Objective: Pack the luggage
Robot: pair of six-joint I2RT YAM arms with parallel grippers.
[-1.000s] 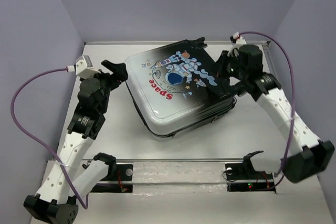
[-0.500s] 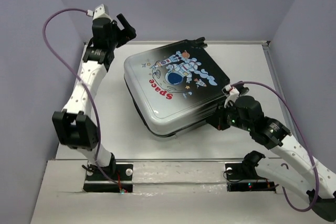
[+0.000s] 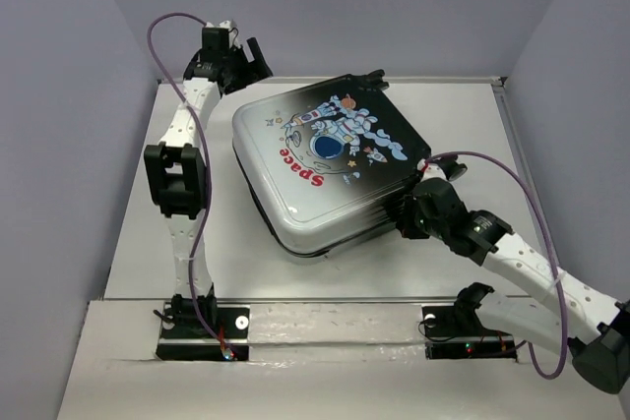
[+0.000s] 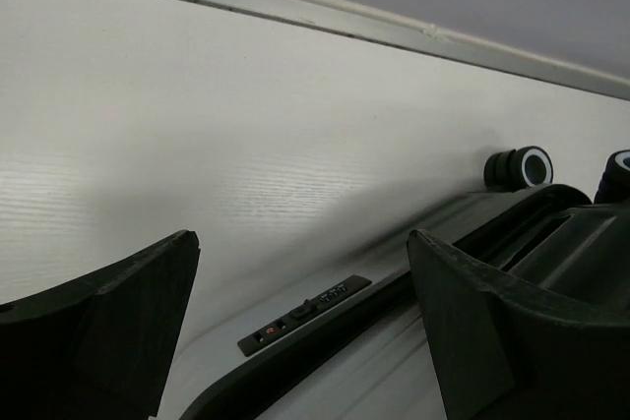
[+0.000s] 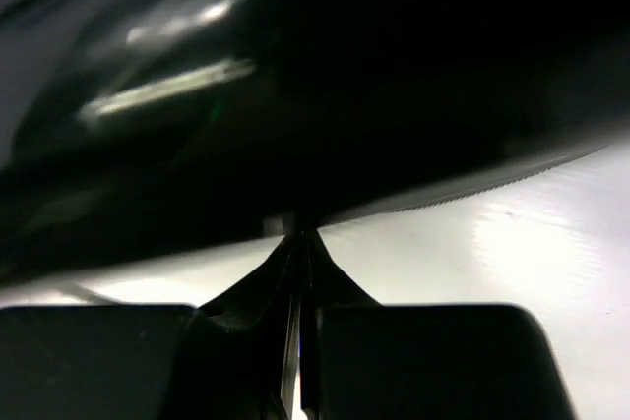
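Observation:
The luggage (image 3: 330, 159) lies flat and closed on the white table, astronaut and red "Space" print facing up. My left gripper (image 3: 258, 58) is open and empty, raised above the suitcase's back left corner. In the left wrist view its jaws (image 4: 300, 243) stand wide apart over the suitcase's side with the combination lock (image 4: 305, 314) and two black wheels (image 4: 520, 166). My right gripper (image 3: 406, 215) is at the suitcase's front right edge. In the right wrist view its fingers (image 5: 300, 243) are pinched shut at the edge of the dark shell (image 5: 295, 95).
White table (image 3: 463, 135) with a raised rim at the back and grey-violet walls on three sides. Purple cables loop off both arms. A metal rail (image 3: 335, 302) with both arm bases runs along the near edge.
The left arm swung from the suitcase's left side up to the back left corner. The right arm moved from the back right down to the front right edge, then a little leftwards along it.

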